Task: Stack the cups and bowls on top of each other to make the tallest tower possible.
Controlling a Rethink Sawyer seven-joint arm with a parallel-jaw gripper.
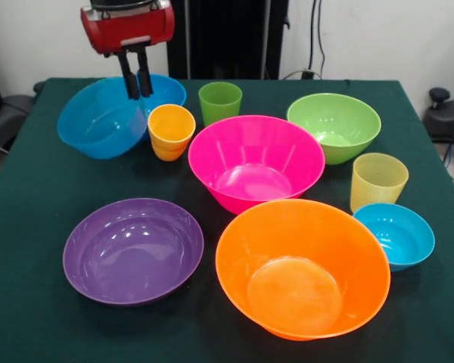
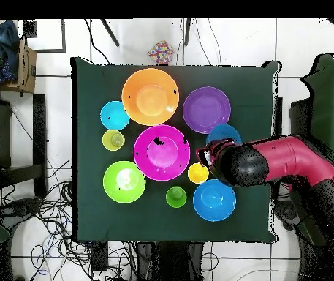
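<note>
No tower begun: bowls [image 1: 256, 161] and cups [image 1: 220, 102] spread singly across the green desk [image 1: 30, 318] between its edges, nearly all stacking left, with the pincer [image 1: 137, 76] clamped on the tilted blue bowl's [image 1: 102, 119] rim near the robot-side edge.

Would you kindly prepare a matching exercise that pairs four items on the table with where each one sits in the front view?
Items:
1. orange bowl
2. purple bowl
3. green cup
4. ribbed cup

Places:
A. behind the pink bowl, far side
B. near edge, right of centre
C. just behind the small blue bowl
D. near edge, left of centre

Pairs: 1-B, 2-D, 3-A, 4-C
</note>
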